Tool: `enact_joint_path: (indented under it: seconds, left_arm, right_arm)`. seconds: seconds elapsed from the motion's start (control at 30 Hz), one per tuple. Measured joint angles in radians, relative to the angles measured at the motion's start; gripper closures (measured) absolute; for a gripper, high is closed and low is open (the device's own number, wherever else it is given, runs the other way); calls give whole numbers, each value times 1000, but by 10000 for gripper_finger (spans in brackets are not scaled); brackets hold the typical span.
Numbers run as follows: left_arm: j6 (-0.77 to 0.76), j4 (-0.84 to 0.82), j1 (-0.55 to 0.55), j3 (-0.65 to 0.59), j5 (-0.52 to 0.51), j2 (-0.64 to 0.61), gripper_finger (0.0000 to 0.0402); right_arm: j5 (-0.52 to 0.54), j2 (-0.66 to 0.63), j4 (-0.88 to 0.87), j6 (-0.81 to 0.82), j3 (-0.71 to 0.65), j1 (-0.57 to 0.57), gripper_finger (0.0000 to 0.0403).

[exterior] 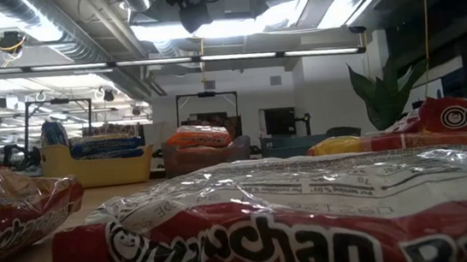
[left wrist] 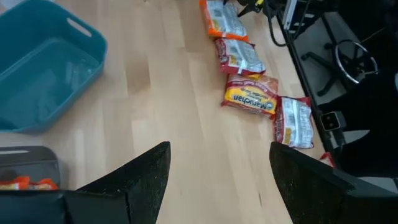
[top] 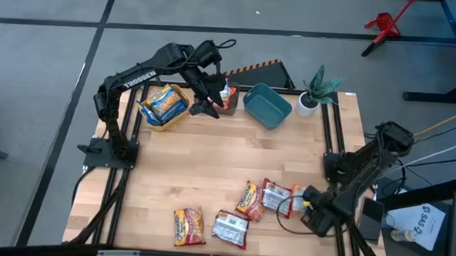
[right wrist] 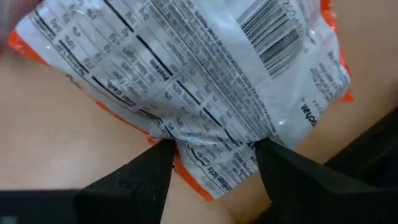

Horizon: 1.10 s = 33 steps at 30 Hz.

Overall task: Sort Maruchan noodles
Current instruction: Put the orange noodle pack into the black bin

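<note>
Several Maruchan packets lie flat along the table's near side: red-silver ones and orange-yellow ones. My right gripper is at the near right, part open at an orange-edged packet that lies printed white back up. My left gripper is open and empty above the table at the far side, beside the grey bin, which holds an orange packet. The yellow bin holds blue-white packets. The teal bin looks empty. My right gripper has a corner of the orange-edged packet between its two fingers, which come nearly straight down at the table's right side. The wrapper is creased between the fingertips. The rest of the packet lies on the table.
A potted plant stands at the far right corner beside the teal bin. Cables and boxes lie off the table's right edge. Bare wood spans the middle of the table between the bins and the packets.
</note>
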Motion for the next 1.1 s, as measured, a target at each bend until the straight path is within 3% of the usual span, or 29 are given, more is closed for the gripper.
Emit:
enact_joint_path:
  seconds: [0.13, 0.3, 0.43, 0.6, 0.73, 0.9, 1.1]
  left_arm:
    - [0, 0, 0, 0, -13, 0, 134]
    - [0, -1, 0, 0, -37, 0, 134]
    - [0, -1, 0, 0, -38, 0, 134]
    - [-6, -1, 0, 0, -37, 1, 134]
    - [-83, 51, 1, -29, 14, 0, 134]
    - [-202, 140, -9, -156, 238, 1, 134]
    - [-387, 357, -76, -398, 251, 2, 134]
  right_arm:
    - [113, 0, -72, -90, -6, -118, 171]
    - [265, 0, -56, -324, -6, -325, 171]
    - [374, 0, 91, -557, -6, -523, 171]
    - [342, 0, 357, -765, -1, -730, 171]
    - [249, 0, 320, -746, 66, -825, 171]
    - [250, -28, 187, -606, 134, -842, 171]
    - [233, -43, 92, -521, 106, -842, 171]
